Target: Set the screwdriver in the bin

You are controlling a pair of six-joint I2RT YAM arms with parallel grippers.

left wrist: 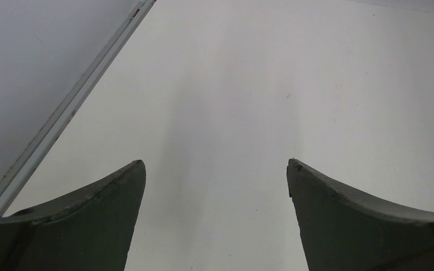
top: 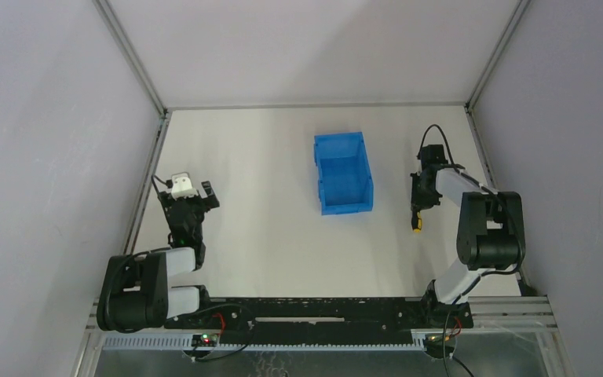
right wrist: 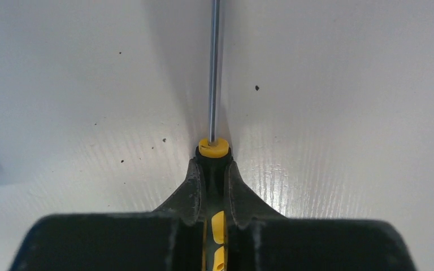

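Right hand [right wrist: 213, 166] tight around screwdriver [right wrist: 213, 107]

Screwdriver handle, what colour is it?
The screwdriver handle is black and yellow; right wrist view shows it best.

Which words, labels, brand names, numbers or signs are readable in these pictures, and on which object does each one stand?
None can be read.
The screwdriver held in the right gripper shows only yellow marks on its handle, no letters.
The bin is plain blue.
The white block on the left wrist is too small to show any print.
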